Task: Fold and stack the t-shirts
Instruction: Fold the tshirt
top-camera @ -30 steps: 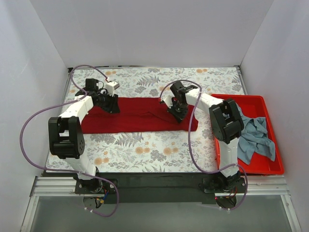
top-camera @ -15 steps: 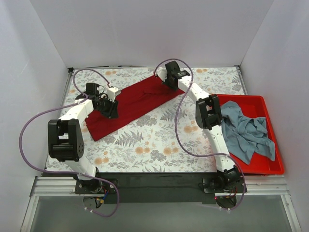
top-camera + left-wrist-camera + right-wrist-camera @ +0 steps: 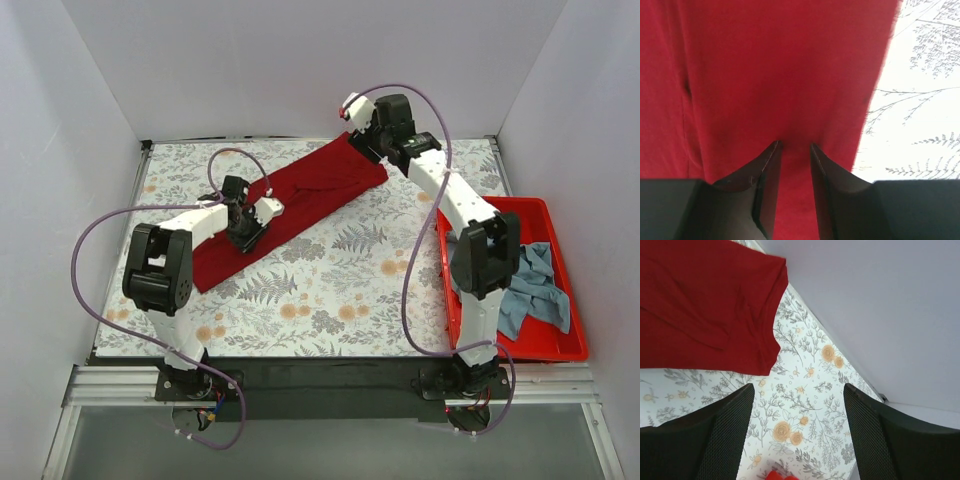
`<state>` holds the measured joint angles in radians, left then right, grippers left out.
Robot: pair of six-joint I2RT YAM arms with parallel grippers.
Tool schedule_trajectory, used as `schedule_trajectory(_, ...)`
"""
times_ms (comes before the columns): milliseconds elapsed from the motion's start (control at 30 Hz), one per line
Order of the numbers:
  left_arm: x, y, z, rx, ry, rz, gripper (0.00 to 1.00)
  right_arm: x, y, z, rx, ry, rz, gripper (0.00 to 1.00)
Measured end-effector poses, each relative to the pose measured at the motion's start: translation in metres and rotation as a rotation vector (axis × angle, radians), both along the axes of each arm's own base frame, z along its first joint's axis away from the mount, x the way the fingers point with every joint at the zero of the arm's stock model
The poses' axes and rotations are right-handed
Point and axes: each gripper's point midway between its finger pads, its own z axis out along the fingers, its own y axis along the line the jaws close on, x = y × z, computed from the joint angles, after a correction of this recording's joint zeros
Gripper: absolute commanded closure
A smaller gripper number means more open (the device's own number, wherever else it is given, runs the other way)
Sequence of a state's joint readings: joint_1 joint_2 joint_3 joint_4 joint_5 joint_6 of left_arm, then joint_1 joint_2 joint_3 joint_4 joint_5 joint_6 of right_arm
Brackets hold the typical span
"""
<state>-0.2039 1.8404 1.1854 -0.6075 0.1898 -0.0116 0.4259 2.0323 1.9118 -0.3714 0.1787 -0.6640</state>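
A grey-blue t-shirt (image 3: 535, 285) lies crumpled in the red bin (image 3: 520, 215), partly hidden behind the right arm (image 3: 455, 195). The dark red t-shirt (image 3: 310, 195) stretches diagonally across the floral tablecloth (image 3: 330, 290) — the left gripper (image 3: 795, 146) is just over it, fingers narrow; the right gripper (image 3: 798, 387) hangs spread wide and empty just past its far end. Plain white walls (image 3: 300, 70) enclose the table.
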Motion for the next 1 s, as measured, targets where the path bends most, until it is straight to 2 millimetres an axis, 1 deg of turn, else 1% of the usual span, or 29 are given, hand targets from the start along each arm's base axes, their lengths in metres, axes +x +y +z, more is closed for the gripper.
schedule_trajectory(33,-0.002,-0.001,0.000,0.017,-0.004,-0.014,0.75,-0.004,0.001,0.015,0.024,-0.019,0.002,0.21)
schedule_trajectory(100,-0.009,-0.008,-0.001,0.037,-0.008,-0.045,0.76,-0.019,0.000,0.041,0.076,-0.036,0.009,0.21)
schedule_trajectory(133,-0.015,-0.011,-0.002,0.048,-0.007,-0.060,0.76,-0.026,-0.002,0.048,0.100,-0.033,0.010,0.21)
schedule_trajectory(167,-0.022,-0.016,-0.002,0.057,-0.009,-0.074,0.76,-0.033,-0.004,0.050,0.115,-0.020,0.011,0.21)
schedule_trajectory(233,-0.040,-0.031,-0.002,0.071,0.002,-0.109,0.76,-0.045,-0.010,0.045,0.134,0.020,0.007,0.21)
schedule_trajectory(333,-0.071,-0.071,-0.003,0.073,0.043,-0.199,0.76,-0.063,-0.021,0.019,0.143,0.120,-0.010,0.21)
schedule_trajectory(367,-0.083,-0.087,-0.002,0.074,0.053,-0.239,0.76,-0.068,-0.024,0.007,0.139,0.157,-0.016,0.21)
schedule_trajectory(467,-0.123,-0.146,-0.001,0.050,0.116,-0.367,0.76,-0.087,-0.033,-0.030,0.133,0.274,-0.032,0.21)
schedule_trajectory(533,-0.144,-0.187,0.002,0.012,0.175,-0.430,0.76,-0.099,-0.037,-0.049,0.128,0.346,-0.034,0.23)
schedule_trajectory(600,-0.152,-0.226,0.009,-0.051,0.219,-0.464,0.76,-0.109,-0.038,-0.060,0.130,0.397,-0.036,0.25)
schedule_trajectory(667,-0.146,-0.253,0.022,-0.127,0.232,-0.461,0.76,-0.114,-0.037,-0.062,0.142,0.421,-0.033,0.28)
schedule_trajectory(733,-0.133,-0.262,0.042,-0.208,0.225,-0.436,0.76,-0.118,-0.033,-0.065,0.157,0.446,-0.022,0.35)
schedule_trajectory(767,-0.127,-0.261,0.053,-0.251,0.224,-0.421,0.76,-0.120,-0.031,-0.067,0.168,0.465,-0.019,0.38)
schedule_trajectory(800,-0.120,-0.257,0.065,-0.293,0.217,-0.401,0.76,-0.120,-0.028,-0.069,0.177,0.479,-0.015,0.45)
schedule_trajectory(867,-0.104,-0.244,0.090,-0.369,0.192,-0.356,0.76,-0.120,-0.019,-0.076,0.202,0.514,0.001,0.52)
schedule_trajectory(900,-0.095,-0.233,0.104,-0.412,0.169,-0.323,0.77,-0.119,-0.014,-0.081,0.213,0.533,0.005,0.59)
schedule_trajectory(933,-0.088,-0.221,0.116,-0.448,0.147,-0.297,0.77,-0.120,-0.009,-0.088,0.216,0.555,0.015,0.62)
schedule_trajectory(967,-0.083,-0.208,0.127,-0.477,0.128,-0.267,0.78,-0.120,-0.004,-0.094,0.220,0.577,0.019,0.65)
schedule_trajectory(1000,-0.078,-0.194,0.135,-0.497,0.111,-0.232,0.79,-0.121,0.002,-0.101,0.220,0.597,0.025,0.72)
